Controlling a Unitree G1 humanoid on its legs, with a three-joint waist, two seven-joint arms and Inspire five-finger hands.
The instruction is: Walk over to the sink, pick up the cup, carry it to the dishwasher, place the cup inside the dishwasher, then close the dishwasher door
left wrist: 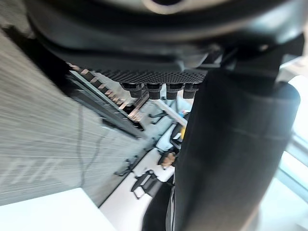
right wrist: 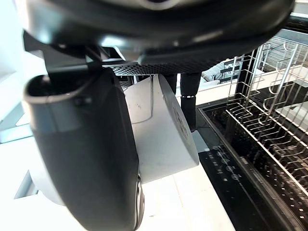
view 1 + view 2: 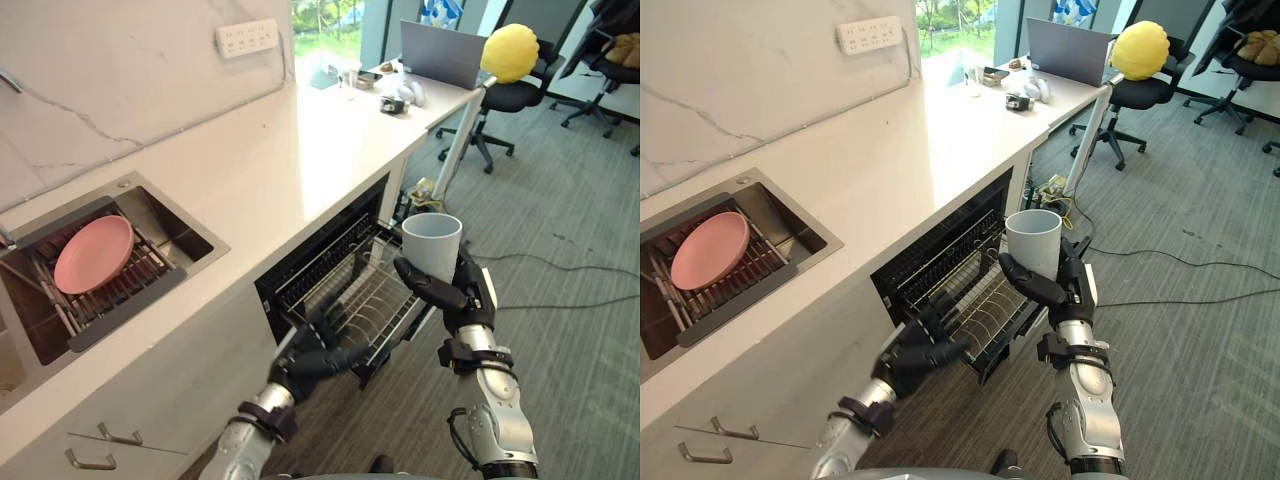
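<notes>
Nearest the head camera, the left hand [image 3: 312, 356] hangs low before the front edge of the pulled-out rack, its fingers loosely bent and holding nothing. Beside it, the right hand [image 3: 456, 296] is wrapped round a pale grey cup [image 3: 432, 243], thumb across the near wall and fingers behind. The cup is upright, mouth up, raised above the rack's outer corner and clear of the wires.

The long white countertop [image 3: 300, 150] runs away along a marbled wall. Under it the dishwasher [image 3: 300, 272] stands open, and its wire rack [image 3: 370, 300] is drawn out over the grey carpet. To the left, a steel sink [image 3: 170, 228] is sunk into the counter. A pink plate [image 3: 93, 253] lies tilted on a dark draining rack inside it.

At the counter's far end sits an open laptop [image 3: 440, 50]. Past that, a black office chair [image 3: 510, 97] carries a yellow plush cushion [image 3: 510, 52]. A white power strip [image 3: 247, 37] is fixed on the wall.
</notes>
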